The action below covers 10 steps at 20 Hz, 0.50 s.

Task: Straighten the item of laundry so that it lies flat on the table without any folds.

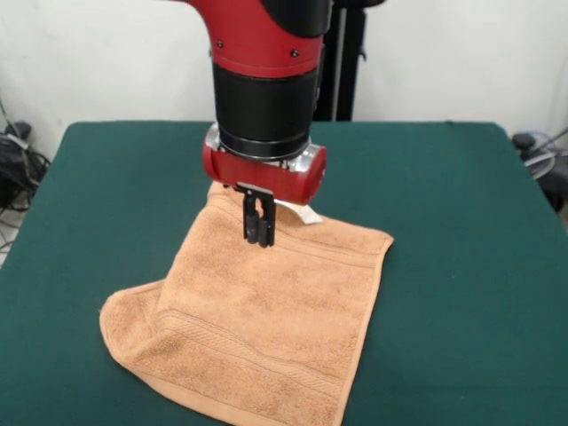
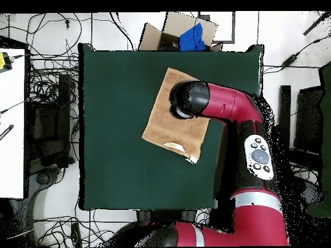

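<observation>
The peach-orange towel (image 1: pixel 266 328) lies spread on the green table (image 1: pixel 461 222), slightly right of centre in the overhead view (image 2: pixel 169 126). Its near-left corner (image 1: pixel 124 315) is folded over and bulges. A small white tag (image 1: pixel 307 214) sticks out at the towel's far edge and also shows in the overhead view (image 2: pixel 191 159). My gripper (image 1: pixel 258 232) hangs straight down over the towel's middle, well in from the edge. Its fingers are close together, with their tips well above the cloth and no cloth lifted. In the overhead view the arm (image 2: pixel 216 103) hides the gripper.
A cardboard box (image 2: pixel 171 32) with a blue cloth (image 2: pixel 192 37) sits on the floor beyond the table's far edge. Cables lie on the floor around the table. A white surface (image 2: pixel 11 123) stands at the left. Green table (image 2: pixel 116 129) shows around the towel.
</observation>
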Motion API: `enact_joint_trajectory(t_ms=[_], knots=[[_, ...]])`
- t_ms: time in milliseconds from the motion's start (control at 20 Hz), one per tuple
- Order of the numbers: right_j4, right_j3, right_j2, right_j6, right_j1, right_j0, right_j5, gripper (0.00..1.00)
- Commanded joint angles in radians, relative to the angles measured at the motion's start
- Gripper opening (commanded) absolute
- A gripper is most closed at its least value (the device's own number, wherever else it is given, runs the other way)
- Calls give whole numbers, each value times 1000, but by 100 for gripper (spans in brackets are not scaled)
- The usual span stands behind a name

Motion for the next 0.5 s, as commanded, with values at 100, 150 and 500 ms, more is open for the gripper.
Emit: enact_joint_trajectory(t_ms=[100,150,500], knots=[[47,119,-42,285,70,73,-56,0],[53,124,-48,297,74,82,-65,0],[112,134,-98,376,100,151,-97,0]])
